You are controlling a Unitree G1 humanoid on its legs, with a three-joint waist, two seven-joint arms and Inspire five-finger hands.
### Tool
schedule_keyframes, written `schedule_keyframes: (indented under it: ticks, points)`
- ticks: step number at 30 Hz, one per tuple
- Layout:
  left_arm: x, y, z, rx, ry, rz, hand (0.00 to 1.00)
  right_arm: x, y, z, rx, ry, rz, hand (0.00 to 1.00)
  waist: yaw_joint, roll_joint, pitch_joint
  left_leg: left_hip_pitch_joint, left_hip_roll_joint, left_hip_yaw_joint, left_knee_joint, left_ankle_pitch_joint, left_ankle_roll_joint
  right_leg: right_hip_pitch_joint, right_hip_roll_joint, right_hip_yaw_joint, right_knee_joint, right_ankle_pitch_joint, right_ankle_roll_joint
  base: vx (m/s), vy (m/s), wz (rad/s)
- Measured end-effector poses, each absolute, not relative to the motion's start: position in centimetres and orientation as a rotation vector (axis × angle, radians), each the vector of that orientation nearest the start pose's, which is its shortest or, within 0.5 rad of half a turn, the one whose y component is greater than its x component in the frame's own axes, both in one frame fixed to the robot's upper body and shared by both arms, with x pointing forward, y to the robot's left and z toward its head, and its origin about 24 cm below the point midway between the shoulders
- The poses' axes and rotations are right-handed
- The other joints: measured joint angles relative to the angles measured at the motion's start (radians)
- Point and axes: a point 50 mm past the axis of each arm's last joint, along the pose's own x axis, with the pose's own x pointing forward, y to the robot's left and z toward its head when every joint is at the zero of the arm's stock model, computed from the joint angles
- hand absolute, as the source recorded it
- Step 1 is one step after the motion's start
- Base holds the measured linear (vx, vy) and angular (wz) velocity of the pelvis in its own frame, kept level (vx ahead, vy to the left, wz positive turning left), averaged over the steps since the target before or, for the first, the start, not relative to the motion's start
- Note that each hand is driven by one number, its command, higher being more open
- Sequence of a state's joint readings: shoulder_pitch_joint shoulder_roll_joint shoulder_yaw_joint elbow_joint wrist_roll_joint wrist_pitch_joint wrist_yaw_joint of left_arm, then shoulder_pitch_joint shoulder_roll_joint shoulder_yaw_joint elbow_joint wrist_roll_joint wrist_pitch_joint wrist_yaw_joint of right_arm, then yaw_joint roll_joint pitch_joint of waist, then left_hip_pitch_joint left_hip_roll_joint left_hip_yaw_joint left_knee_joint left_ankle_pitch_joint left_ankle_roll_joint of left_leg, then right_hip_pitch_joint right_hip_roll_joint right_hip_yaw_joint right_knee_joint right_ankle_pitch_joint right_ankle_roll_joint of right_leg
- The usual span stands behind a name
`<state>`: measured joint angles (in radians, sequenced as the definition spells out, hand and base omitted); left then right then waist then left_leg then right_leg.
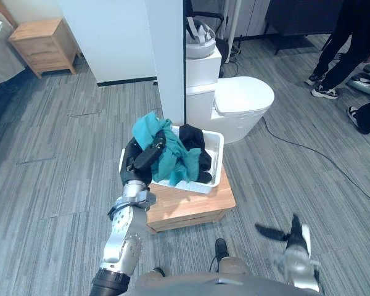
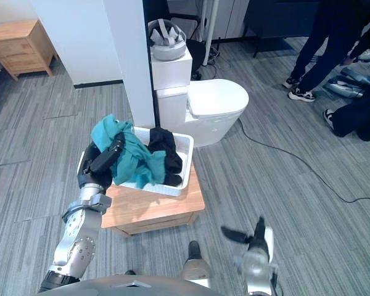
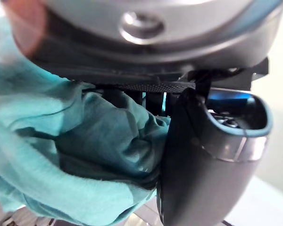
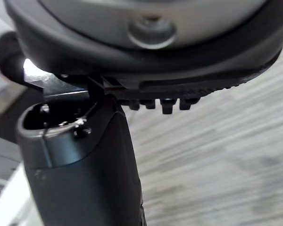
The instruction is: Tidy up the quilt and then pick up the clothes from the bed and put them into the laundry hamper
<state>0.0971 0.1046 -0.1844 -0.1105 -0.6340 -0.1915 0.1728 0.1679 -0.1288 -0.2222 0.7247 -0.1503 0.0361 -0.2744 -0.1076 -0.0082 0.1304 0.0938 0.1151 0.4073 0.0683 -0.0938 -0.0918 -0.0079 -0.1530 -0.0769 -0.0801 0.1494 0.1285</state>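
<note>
Left hand (image 1: 143,158) is curled tight on a teal cloth (image 1: 171,154); in the left wrist view the thumb (image 3: 198,169) presses a fold of it against the fingers. It hangs over the near left rim of the white hamper (image 1: 217,148), and the cloth runs from the hand across into the hamper, with one end bunched up above the hand. A black garment (image 1: 194,139) lies in the hamper just beyond the cloth, on the side away from the hand.

The hamper sits on a low wooden surface (image 1: 191,203), whose bare front strip lies beside and below the hand. A white pillar (image 1: 169,61) stands close behind the hand and a toilet (image 1: 240,102) just past the hamper. Open floor (image 1: 49,160) spreads out on the hand's left.

Right hand (image 1: 290,235) hangs low over the floor, well apart from the surface, fingers spread and holding nothing.
</note>
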Motion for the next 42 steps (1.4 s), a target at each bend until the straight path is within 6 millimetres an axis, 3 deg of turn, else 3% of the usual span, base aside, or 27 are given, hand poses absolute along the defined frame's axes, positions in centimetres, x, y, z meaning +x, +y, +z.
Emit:
schedule_keyframes:
  ticks: [4,7,14,21,28,29,37,42]
  points:
    - [24.7,14.2,7.0,-0.536,-0.153,0.044,0.00,6.7,-23.8,-15.0,-0.282,1.119,-0.451,1.00,-0.012,-0.007,-0.018,0.021,-0.002,0.002,-0.003,0.000,0.000,0.017,-0.001,-0.003,0.000,0.000,0.000,-0.02,-0.010,-0.02]
    - [26.1,14.7,7.4,-0.446,-0.172,0.080,0.00,5.0,-23.3,-15.7,-0.277,1.189,-0.422,1.00,-0.025,-0.010,-0.034,0.031,-0.005,0.001,-0.006,0.002,0.000,0.025,-0.005,-0.009,0.000,-0.003,-0.003,-0.05,-0.018,0.02]
    - [28.6,16.0,5.1,-0.336,-0.064,0.204,0.00,2.9,-22.9,-16.4,-0.213,1.283,-0.452,1.00,-0.043,-0.020,-0.049,0.056,-0.017,-0.005,-0.078,0.040,-0.012,0.025,-0.004,-0.029,-0.006,-0.018,-0.017,-0.05,-0.035,0.06]
    - [28.4,17.0,2.7,-0.269,0.037,0.271,0.00,1.4,-21.9,-16.8,-0.075,1.337,-0.547,1.00,-0.055,-0.026,-0.048,0.073,-0.016,0.009,-0.092,0.043,-0.010,0.028,-0.001,-0.025,-0.005,-0.014,-0.016,0.02,-0.008,-0.04]
    - [28.2,17.8,1.4,-0.168,0.089,0.292,0.00,1.2,-21.3,-17.0,-0.044,1.343,-0.556,1.00,-0.062,-0.038,-0.044,0.084,-0.016,0.037,-0.092,0.033,-0.010,0.027,0.001,-0.012,-0.005,-0.014,-0.016,-0.01,-0.015,-0.09]
    - [28.2,18.1,1.1,-0.140,0.102,0.306,1.00,1.2,-21.1,-17.0,-0.039,1.343,-0.556,1.00,-0.064,-0.040,-0.042,0.085,-0.016,0.041,-0.092,0.032,-0.011,0.025,0.002,-0.007,-0.006,-0.014,-0.016,-0.05,-0.037,-0.10]
    - [27.7,19.7,-1.3,0.013,0.240,0.358,1.00,-0.2,-19.9,-16.9,-0.039,1.343,-0.512,1.00,-0.078,-0.039,-0.027,0.054,0.006,0.067,-0.097,0.027,-0.028,-0.019,0.025,0.004,-0.005,-0.020,-0.022,-0.03,-0.056,-0.07]
    - [27.8,19.4,-1.1,0.052,0.229,0.305,1.00,0.4,-19.6,-16.4,-0.085,1.278,-0.430,1.00,-0.093,-0.034,-0.024,0.064,0.015,0.076,-0.100,0.028,-0.031,-0.016,0.035,-0.004,0.000,-0.020,-0.023,0.04,-0.036,-0.05]
